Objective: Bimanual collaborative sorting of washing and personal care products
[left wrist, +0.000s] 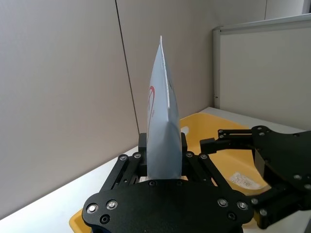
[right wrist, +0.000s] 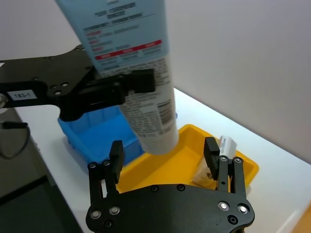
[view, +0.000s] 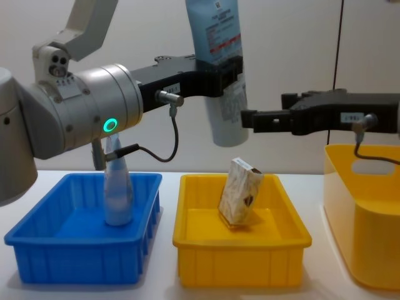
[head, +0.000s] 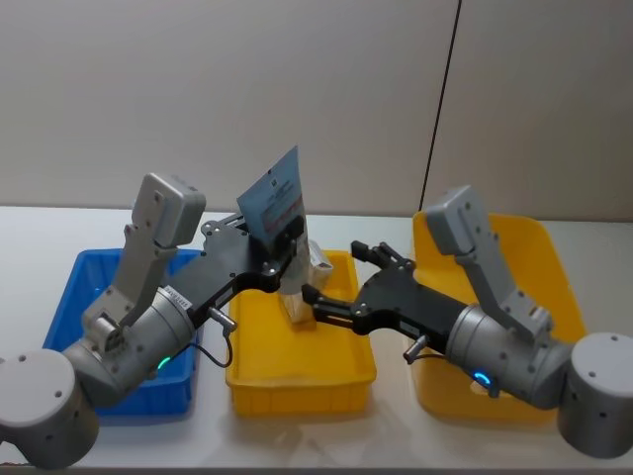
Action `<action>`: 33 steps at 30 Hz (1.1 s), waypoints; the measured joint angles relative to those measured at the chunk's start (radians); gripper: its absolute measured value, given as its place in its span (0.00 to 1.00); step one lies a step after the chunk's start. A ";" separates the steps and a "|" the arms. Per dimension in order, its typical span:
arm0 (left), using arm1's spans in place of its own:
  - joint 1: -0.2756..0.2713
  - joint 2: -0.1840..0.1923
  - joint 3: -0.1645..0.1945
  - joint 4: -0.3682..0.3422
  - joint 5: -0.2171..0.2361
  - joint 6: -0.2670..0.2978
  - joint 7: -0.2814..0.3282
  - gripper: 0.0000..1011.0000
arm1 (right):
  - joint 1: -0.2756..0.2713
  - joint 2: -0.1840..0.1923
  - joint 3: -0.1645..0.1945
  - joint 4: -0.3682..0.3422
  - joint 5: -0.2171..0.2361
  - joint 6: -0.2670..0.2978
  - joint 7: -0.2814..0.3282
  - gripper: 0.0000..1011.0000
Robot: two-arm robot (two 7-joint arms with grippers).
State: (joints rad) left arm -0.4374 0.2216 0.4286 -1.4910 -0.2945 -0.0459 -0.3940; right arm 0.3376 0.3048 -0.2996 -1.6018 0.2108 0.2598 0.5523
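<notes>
Pale-blue tube (view: 215, 31) stands upright in my clamped left jaws, lower end just beside my wide-open right jaws.

Head downward, chest level, wrists close, all sharing the tube (head: 273, 201)

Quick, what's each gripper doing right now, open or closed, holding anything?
Left gripper: closed on the squeeze tube.
Right gripper: open, holding nothing, jaws spread beside the squeeze tube's lower end.
</notes>
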 joint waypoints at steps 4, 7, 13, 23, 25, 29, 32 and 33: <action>0.000 0.000 0.000 0.000 0.000 0.000 0.000 0.28 | 0.023 0.005 -0.020 0.019 -0.001 -0.005 0.021 0.99; 0.000 0.000 0.000 0.000 0.000 0.000 0.000 0.28 | 0.032 0.005 -0.029 0.028 -0.003 -0.008 0.025 0.99; 0.000 0.000 0.000 0.000 0.000 0.000 0.000 0.28 | 0.062 0.001 -0.053 0.058 -0.027 -0.021 0.014 0.99; 0.000 0.000 0.000 0.000 0.000 0.000 0.000 0.28 | 0.103 -0.002 -0.083 0.098 -0.053 -0.038 0.003 0.99; 0.000 0.000 0.000 0.000 0.000 0.000 0.000 0.28 | 0.114 -0.001 -0.092 0.108 -0.058 -0.042 0.007 0.99; 0.000 0.000 0.000 0.000 0.000 0.000 0.000 0.28 | 0.135 0.002 -0.109 0.125 -0.063 -0.049 0.022 0.99; 0.000 0.000 0.000 0.000 0.000 0.000 0.000 0.28 | 0.145 0.003 -0.116 0.135 -0.065 -0.053 0.031 0.99; 0.000 0.000 0.000 0.000 0.000 0.000 0.000 0.28 | 0.150 0.003 -0.119 0.139 -0.065 -0.054 0.033 0.99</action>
State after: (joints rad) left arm -0.4374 0.2218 0.4285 -1.4910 -0.2944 -0.0460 -0.3940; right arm 0.4872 0.3082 -0.4188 -1.4623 0.1458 0.2059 0.5851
